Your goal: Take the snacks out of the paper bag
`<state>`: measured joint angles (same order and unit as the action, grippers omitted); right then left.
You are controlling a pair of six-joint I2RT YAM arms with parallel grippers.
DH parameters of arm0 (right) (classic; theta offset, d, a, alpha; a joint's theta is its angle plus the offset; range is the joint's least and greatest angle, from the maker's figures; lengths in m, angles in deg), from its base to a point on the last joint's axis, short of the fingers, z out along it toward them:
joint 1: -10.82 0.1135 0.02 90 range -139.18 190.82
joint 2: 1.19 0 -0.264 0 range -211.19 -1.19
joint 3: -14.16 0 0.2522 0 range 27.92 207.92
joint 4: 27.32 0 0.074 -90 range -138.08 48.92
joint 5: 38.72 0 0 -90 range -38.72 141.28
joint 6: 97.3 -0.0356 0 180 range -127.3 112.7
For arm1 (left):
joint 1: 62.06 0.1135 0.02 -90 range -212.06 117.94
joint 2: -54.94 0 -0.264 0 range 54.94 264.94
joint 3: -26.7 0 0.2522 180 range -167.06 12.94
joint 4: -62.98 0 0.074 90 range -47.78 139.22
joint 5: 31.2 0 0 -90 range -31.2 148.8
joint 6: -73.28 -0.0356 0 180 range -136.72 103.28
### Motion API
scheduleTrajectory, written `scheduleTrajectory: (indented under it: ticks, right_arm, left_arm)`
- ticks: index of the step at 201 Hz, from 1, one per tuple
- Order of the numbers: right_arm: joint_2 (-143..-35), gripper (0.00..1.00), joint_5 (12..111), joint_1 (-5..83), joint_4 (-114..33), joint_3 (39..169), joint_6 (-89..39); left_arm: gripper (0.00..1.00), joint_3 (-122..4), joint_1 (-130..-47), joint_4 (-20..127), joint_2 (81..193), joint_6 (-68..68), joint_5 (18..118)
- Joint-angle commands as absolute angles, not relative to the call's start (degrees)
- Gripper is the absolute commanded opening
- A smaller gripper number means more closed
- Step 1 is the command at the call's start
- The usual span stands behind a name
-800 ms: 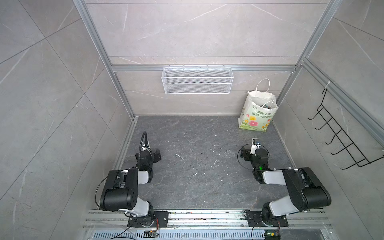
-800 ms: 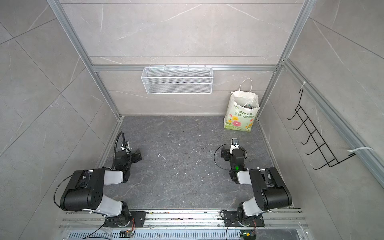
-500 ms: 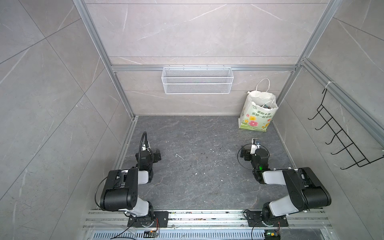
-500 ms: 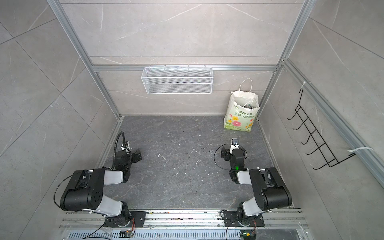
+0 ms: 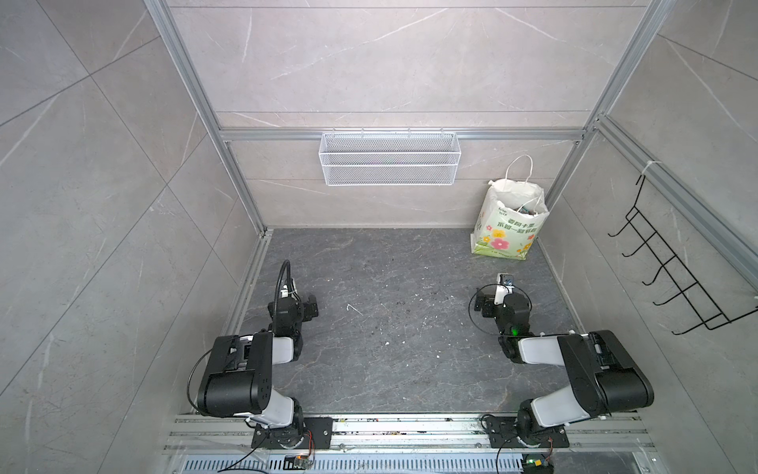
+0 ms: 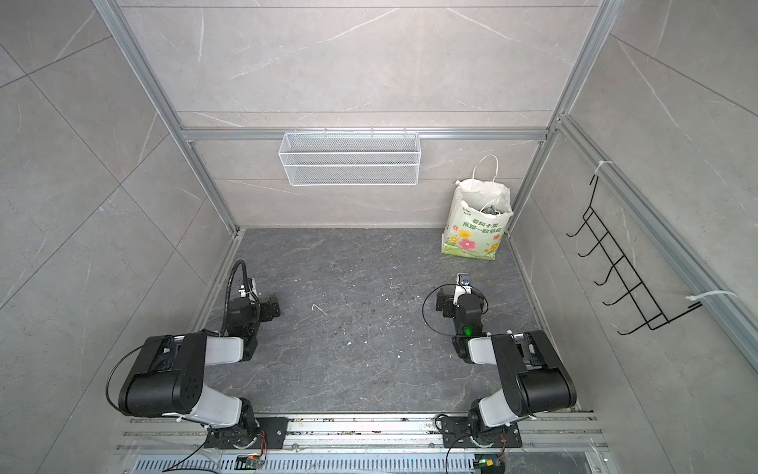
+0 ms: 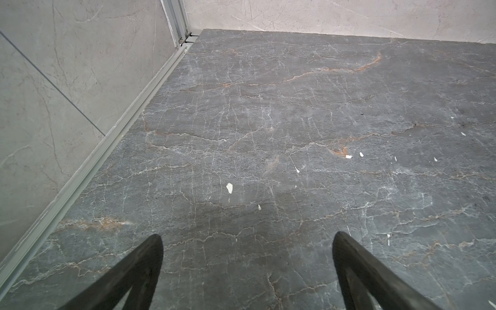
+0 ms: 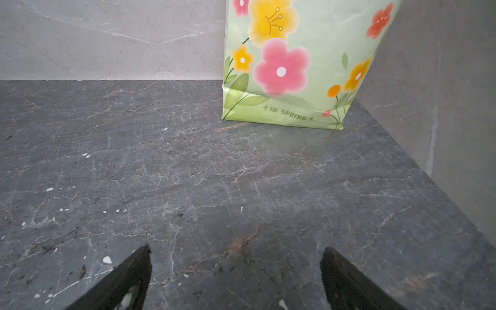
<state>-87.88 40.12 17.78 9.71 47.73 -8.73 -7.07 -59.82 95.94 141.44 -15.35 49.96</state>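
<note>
The paper bag (image 5: 506, 230) (image 6: 476, 234) stands upright in the far right corner of the dark stone floor, its white cord handle up and its mouth open. The right wrist view shows its green lower part with pink and yellow flowers (image 8: 292, 67). The snacks are hidden inside the bag; only a small dark glimpse shows at its mouth, too small to tell. My right gripper (image 8: 236, 248) is open and empty, low over the floor a short way in front of the bag. Over bare floor near the left wall, my left gripper (image 7: 247, 239) is open and empty too.
A white wire mesh basket (image 5: 389, 164) hangs on the back wall. A black hook rack (image 5: 672, 283) is mounted on the right wall. An aluminium rail (image 7: 107, 150) runs along the floor's left edge. The right wall (image 8: 442, 107) stands close beside the bag.
</note>
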Motion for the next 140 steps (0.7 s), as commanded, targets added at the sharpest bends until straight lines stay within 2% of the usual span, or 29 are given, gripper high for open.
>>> scheduleTrajectory:
  ticks: [1, 11, 26, 42, 47, 52, 57, 65, 78, 93, 102, 110, 126, 140]
  right_arm:
    - [-87.92, 0.99, 39.30, 18.12, 11.06, 48.06, -7.98]
    - [-84.09, 0.99, 35.34, 19.38, 5.15, 49.23, -7.92]
    - [-75.05, 0.99, 29.85, 19.96, -20.13, 58.43, -13.83]
    - [-72.36, 0.98, 32.85, 18.78, -26.49, 63.28, -19.35]
    - [-72.65, 0.94, 34.40, 17.62, -29.20, 65.21, -22.33]
    - [-73.52, 0.84, 36.08, 15.88, -32.89, 67.55, -26.12]
    - [-75.07, 0.75, 39.92, 13.14, -36.14, 69.79, -30.49]
    - [-77.25, 0.67, 45.88, 9.48, -36.92, 71.29, -34.86]
    - [-81.47, 0.48, 50.21, 5.96, -36.42, 73.60, -37.80]
    - [-85.37, 0.38, 50.26, 4.23, -38.79, 77.63, -38.91]
    - [-87.12, 0.35, 50.90, 3.17, -39.00, 79.34, -39.48]
    - [-88.45, 0.31, 51.15, 2.33, -39.35, 80.74, -39.82]
    - [-90.95, 0.26, 50.62, 0.82, -39.69, 83.00, -40.34]
    - [-93.69, 0.21, 52.40, -1.27, -39.45, 84.70, -40.51]
  left_arm:
    - [1.00, -7.35, -59.92, 99.01, 140.67, -15.10, 48.95]
    - [1.00, -8.39, -62.76, 93.85, 136.72, -16.64, 43.09]
    - [1.00, -13.84, -69.26, 77.81, 125.64, -17.58, 37.99]
    - [0.87, -16.71, -70.74, 73.91, 117.56, -11.24, 48.62]
    - [0.82, -17.56, -71.23, 74.50, 116.58, -8.28, 50.66]
    - [0.79, -18.81, -72.25, 74.38, 116.51, -5.82, 51.12]
    - [0.77, -20.73, -73.62, 73.70, 117.29, -4.37, 51.30]
    - [0.76, -25.22, -76.48, 70.45, 119.72, -4.25, 51.46]
    - [0.67, -33.63, -82.82, 63.15, 125.41, -7.16, 50.04]
    - [0.58, -40.73, -90.32, 59.84, 132.75, -10.49, 47.45]
    - [0.49, -44.18, -92.85, 58.70, 136.84, -10.90, 49.24]
    - [0.46, -47.08, -94.36, 57.93, 140.15, -10.00, 51.40]
    - [0.26, -51.58, -96.77, 56.37, 146.01, -9.05, 54.97]
    - [0.22, -54.15, -98.80, 56.00, 149.64, -8.68, 55.05]
